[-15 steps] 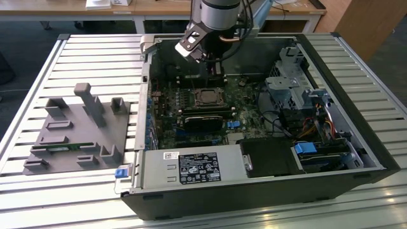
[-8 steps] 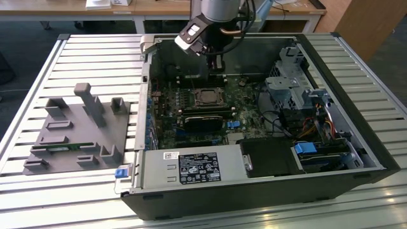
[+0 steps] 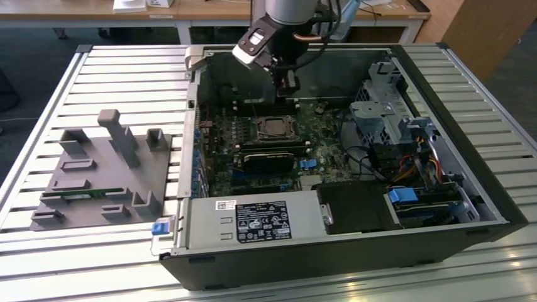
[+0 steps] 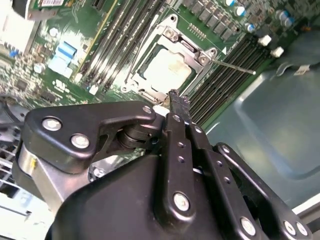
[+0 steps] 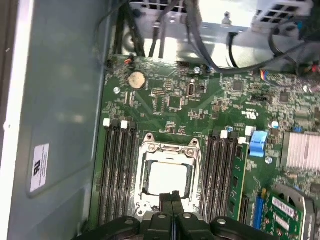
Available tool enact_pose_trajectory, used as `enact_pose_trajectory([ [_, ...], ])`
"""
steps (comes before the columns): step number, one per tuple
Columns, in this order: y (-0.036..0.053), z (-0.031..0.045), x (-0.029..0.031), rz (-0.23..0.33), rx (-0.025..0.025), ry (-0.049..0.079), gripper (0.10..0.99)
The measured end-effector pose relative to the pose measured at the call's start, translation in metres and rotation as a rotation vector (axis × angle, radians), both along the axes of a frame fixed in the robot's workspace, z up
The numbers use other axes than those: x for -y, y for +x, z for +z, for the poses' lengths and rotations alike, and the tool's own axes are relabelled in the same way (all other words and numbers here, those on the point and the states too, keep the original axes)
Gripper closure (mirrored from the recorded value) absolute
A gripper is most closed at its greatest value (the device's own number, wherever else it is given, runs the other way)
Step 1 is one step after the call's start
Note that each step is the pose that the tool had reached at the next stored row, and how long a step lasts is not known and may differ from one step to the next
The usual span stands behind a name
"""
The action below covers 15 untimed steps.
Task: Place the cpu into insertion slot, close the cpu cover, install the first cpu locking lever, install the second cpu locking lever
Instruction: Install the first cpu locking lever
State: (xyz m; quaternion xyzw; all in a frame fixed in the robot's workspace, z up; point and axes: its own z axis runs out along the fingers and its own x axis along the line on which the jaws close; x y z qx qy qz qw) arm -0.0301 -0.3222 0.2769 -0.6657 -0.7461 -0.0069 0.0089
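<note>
Gripper state: fingers pressed together, nothing between them. Tips hover just over the edge of the slot, inside the case. Whether they touch the cover cannot be told.

Cpu sits in the slot, its pale top showing through the cover's window. Cover lies flat over it, so placing and closing look done. Lever slants out over the memory strips. Judged unlatched, so the step in hand is a lever install.

Notes for doing it well:
- Bear on the rod near its free end, not on the cover.
- Press down and sideways so it slips under its catch.
- Keep the tips off the strips just beside.
- Go slowly: the rod is thin, likely springy, and may skid off closed tips.

Count: cpu 1, slot 1, cover 1, gripper 1. Lever 1 seen for certain; a second not made out. Strip banks 2, one on each side of the slot, on the board.
</note>
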Motion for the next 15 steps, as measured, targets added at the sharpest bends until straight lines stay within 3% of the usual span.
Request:
enact_pose_trajectory([
  [6,0.0000,-0.0003,0.0000,0.097,0.0004,0.000,0.980],
  [15,0.0000,-0.0004,0.0000,0.186,0.0006,0.000,0.980],
])
